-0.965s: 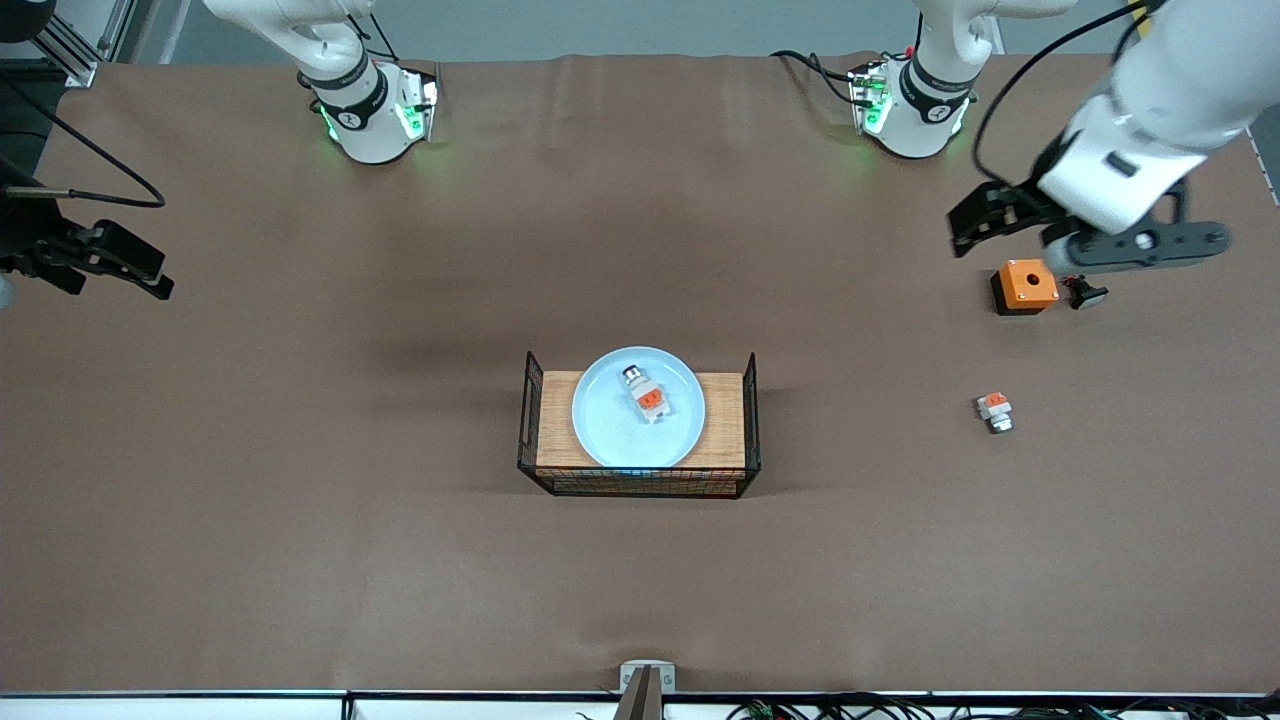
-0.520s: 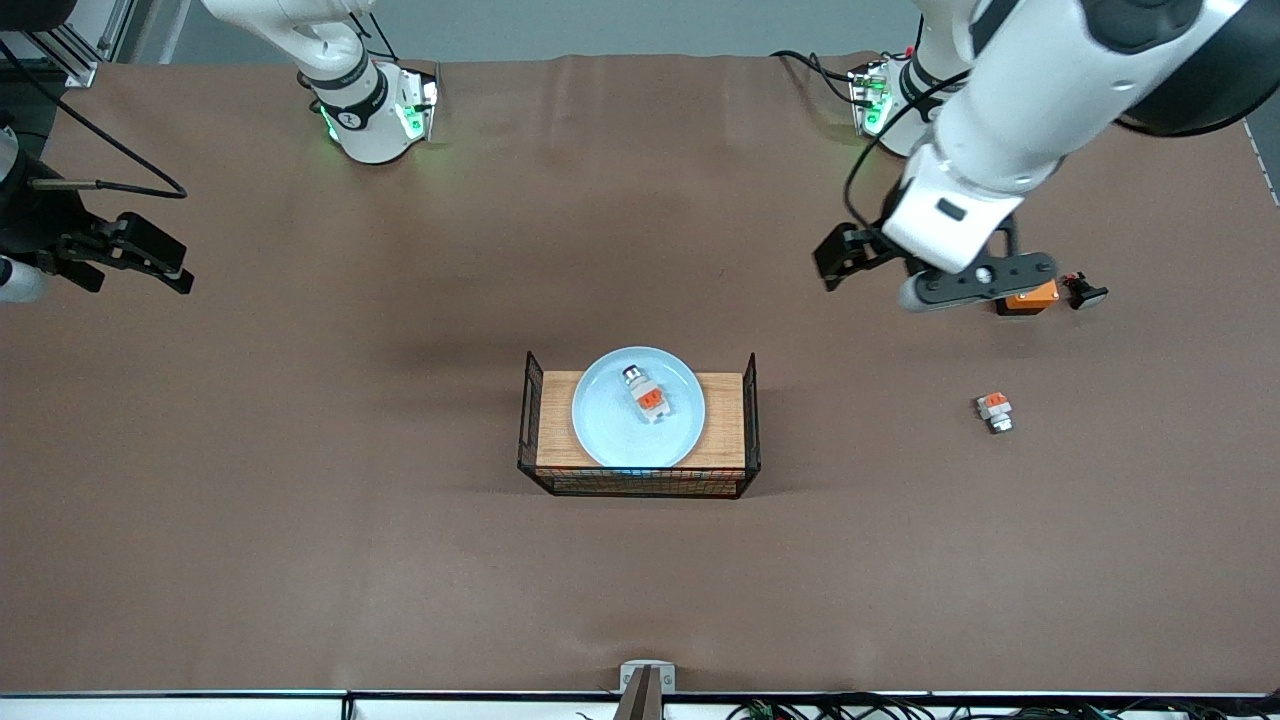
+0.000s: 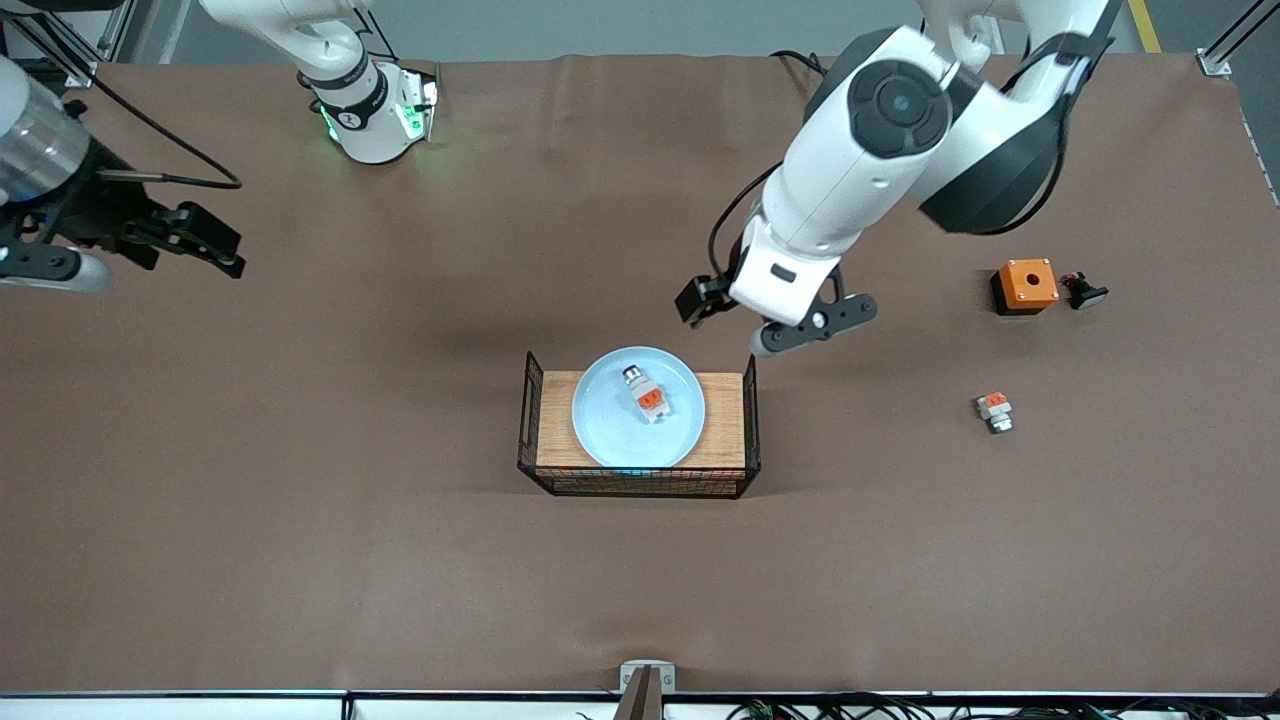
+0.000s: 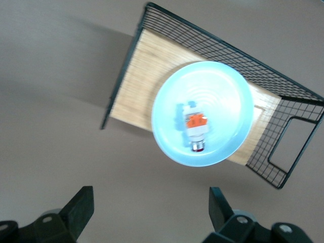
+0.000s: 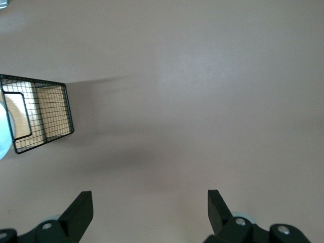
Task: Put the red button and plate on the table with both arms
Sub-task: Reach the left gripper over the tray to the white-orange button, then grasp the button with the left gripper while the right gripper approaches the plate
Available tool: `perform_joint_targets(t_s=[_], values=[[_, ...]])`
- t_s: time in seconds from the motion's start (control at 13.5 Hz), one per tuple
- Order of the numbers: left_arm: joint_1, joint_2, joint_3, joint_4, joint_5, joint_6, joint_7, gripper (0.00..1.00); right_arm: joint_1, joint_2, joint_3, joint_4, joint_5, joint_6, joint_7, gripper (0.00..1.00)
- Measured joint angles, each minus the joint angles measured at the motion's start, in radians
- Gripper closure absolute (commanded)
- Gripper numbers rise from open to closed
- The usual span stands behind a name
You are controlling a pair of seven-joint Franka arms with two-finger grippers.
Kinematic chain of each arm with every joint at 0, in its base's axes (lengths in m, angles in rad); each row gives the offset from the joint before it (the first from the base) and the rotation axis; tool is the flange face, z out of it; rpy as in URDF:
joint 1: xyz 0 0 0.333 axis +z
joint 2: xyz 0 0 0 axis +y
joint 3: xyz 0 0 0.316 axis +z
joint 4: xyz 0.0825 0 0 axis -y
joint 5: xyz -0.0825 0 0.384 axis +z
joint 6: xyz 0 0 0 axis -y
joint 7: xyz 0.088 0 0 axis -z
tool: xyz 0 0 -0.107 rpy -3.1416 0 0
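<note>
1. Pale-blue plate (image 3: 610, 420) is sitting on the wooden board (image 3: 722, 420) with black wire sides, mid-table, the red button (image 3: 647, 393) lying in it
2. Left gripper (image 3: 712, 302) is hanging over the brown table (image 3: 300, 550) just beside the board's edge, toward the arms' bases, fingers (image 4: 80, 208) spread wide and gripping nothing
3. Right gripper (image 3: 205, 245) is hovering over the right arm's end of the table, jaws likewise wide apart and empty
4. Orange box (image 3: 1024, 285), black knob (image 3: 1083, 292) and a stubby white-and-orange piece (image 3: 995, 411) are lying toward the left arm's end

Wire-sided wooden board (image 3: 722, 420), orange box (image 3: 1026, 284), black knob (image 3: 1084, 292).
</note>
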Motion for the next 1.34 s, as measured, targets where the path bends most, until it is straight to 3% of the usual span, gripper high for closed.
perform_joint_targets(t_s=[0.15, 0.45, 0.59, 0.89, 1.34], values=[[-0.043, 0.052, 0.033, 0.002, 0.007, 0.054, -0.037, 0.00, 0.042, 0.000, 0.002, 0.000, 0.000, -0.008, 0.084, 0.00], [-0.242, 0.142, 0.219, 0.032, 0.013, 0.130, -0.103, 0.02, 0.109, 0.000, 0.003, 0.000, 0.000, -0.016, 0.202, 0.00], [-0.309, 0.178, 0.280, 0.043, 0.013, 0.178, -0.129, 0.05, 0.137, 0.001, 0.004, -0.002, 0.000, -0.016, 0.246, 0.00], [-0.328, 0.242, 0.302, 0.050, 0.018, 0.255, -0.141, 0.05, 0.186, 0.006, 0.004, -0.003, 0.000, -0.010, 0.306, 0.00], [-0.331, 0.266, 0.302, 0.052, 0.029, 0.327, -0.141, 0.15, 0.192, 0.008, 0.004, -0.005, 0.000, -0.006, 0.309, 0.03]])
